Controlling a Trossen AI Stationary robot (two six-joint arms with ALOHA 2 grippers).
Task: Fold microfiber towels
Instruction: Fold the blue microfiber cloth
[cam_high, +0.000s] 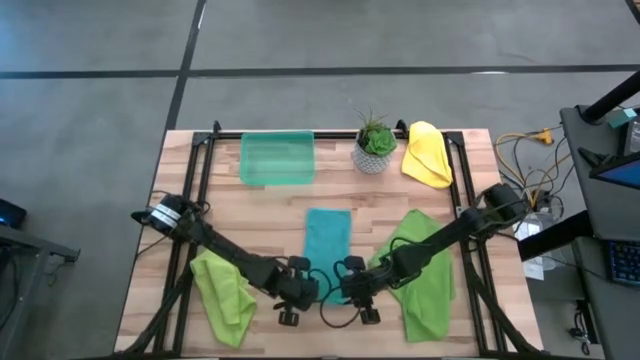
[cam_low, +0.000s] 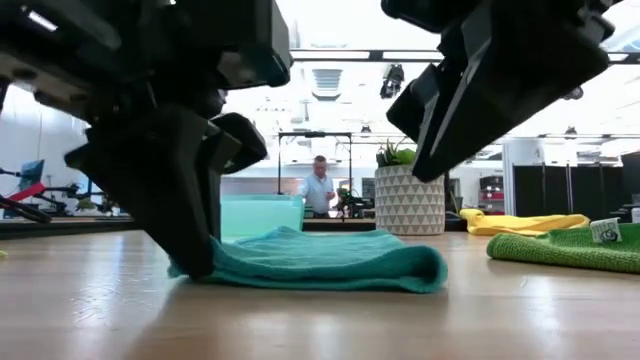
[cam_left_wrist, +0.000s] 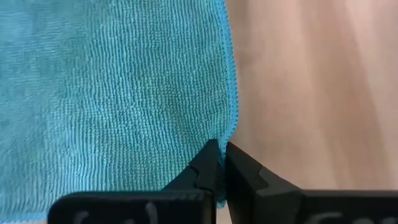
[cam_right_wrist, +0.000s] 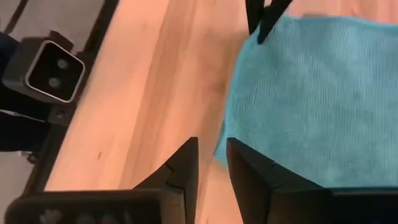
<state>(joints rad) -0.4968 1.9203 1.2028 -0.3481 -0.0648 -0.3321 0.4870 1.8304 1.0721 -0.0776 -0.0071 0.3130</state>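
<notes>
A teal towel (cam_high: 327, 238) lies folded into a narrow strip on the middle of the wooden table; in the low view its right end (cam_low: 425, 270) is a rounded fold resting on the wood. My left gripper (cam_high: 303, 287) is shut on its near left corner. My right gripper (cam_high: 352, 287) hangs just above the near right corner (cam_right_wrist: 219, 152), its fingers a narrow gap apart with nothing between them. One lime green towel (cam_high: 225, 295) lies crumpled at the near left, another (cam_high: 425, 275) at the near right under my right arm. A yellow towel (cam_high: 428, 153) lies at the far right. My left gripper pinches the teal towel's hemmed side edge (cam_left_wrist: 231, 127) at the near left corner between its two fingers (cam_left_wrist: 205, 165). The fingers slant down from the left. One layer or several, I cannot tell. The rest of the towel lies flat on the table.
A see-through green tray (cam_high: 277, 158) and a potted plant (cam_high: 375, 145) stand along the far edge. A small camera (cam_right_wrist: 53, 71) sits at the near edge. Bare wood lies between the tray and the teal towel. A person (cam_low: 318, 190) stands in the room behind.
</notes>
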